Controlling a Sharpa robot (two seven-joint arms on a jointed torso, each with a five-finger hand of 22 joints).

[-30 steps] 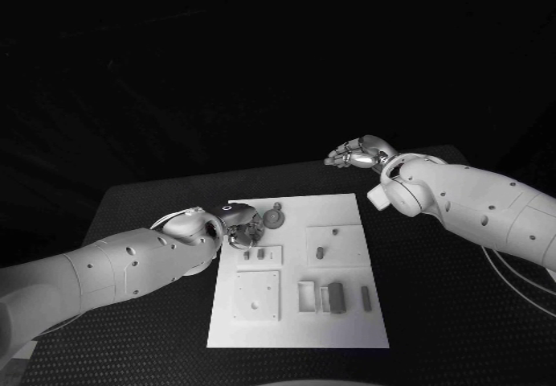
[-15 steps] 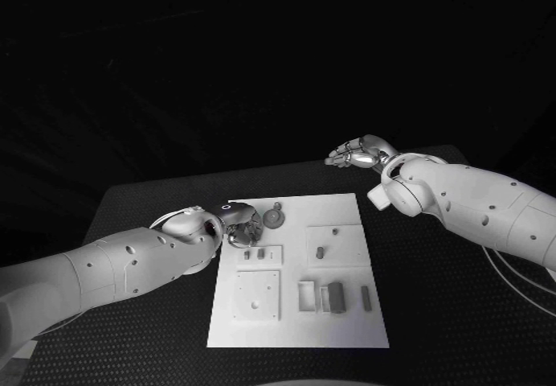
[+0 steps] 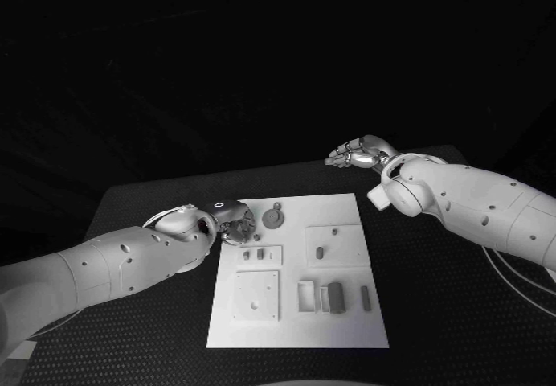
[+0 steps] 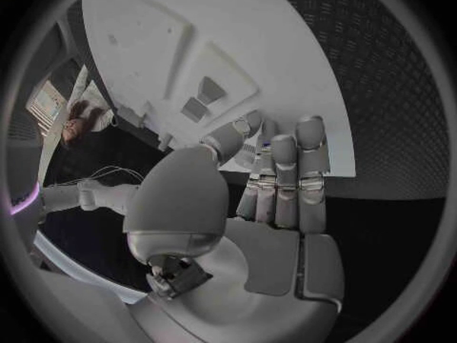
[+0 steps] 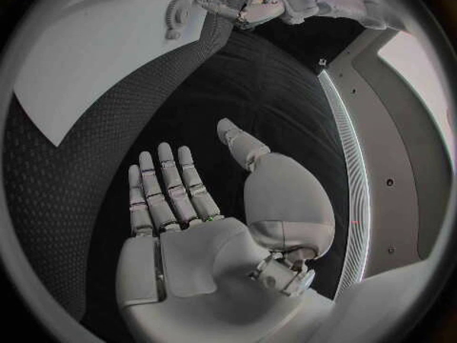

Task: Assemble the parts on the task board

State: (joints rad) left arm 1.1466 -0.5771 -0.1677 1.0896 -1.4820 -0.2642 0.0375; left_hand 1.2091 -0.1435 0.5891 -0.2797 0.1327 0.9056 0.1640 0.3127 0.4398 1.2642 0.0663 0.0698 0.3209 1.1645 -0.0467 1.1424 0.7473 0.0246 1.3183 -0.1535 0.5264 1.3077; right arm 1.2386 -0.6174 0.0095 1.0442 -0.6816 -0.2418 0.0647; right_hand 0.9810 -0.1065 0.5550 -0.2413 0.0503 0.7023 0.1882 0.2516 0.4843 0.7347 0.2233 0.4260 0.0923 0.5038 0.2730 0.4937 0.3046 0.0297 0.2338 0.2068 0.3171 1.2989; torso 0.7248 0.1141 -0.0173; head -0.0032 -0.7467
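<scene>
The white task board [image 3: 348, 211] lies in the middle of the black table. A round grey toothed part [image 3: 273, 217] sits near its far left corner. Small grey pegs [image 3: 261, 254] and a dark block [image 3: 336, 296] stand further down the board. My left hand [image 3: 236, 226] hovers at the board's left edge beside the round part, holding nothing. In the left wrist view my left hand [image 4: 282, 181] has curled fingers reaching over the board [image 4: 171, 38]. My right hand [image 3: 357, 153] is raised off the board at the far right, and in its wrist view my right hand [image 5: 171, 198] is spread and empty.
A square plate [image 3: 257, 293], an open frame [image 3: 307, 294] and a short rod [image 3: 366, 299] lie on the board's near half. The right wrist view shows the board [image 5: 95, 61], the round part [image 5: 176, 11] and my left hand [image 5: 250, 4].
My left hand and forearm have drawn slightly left, away from the round part. The right arm and the parts have not moved.
</scene>
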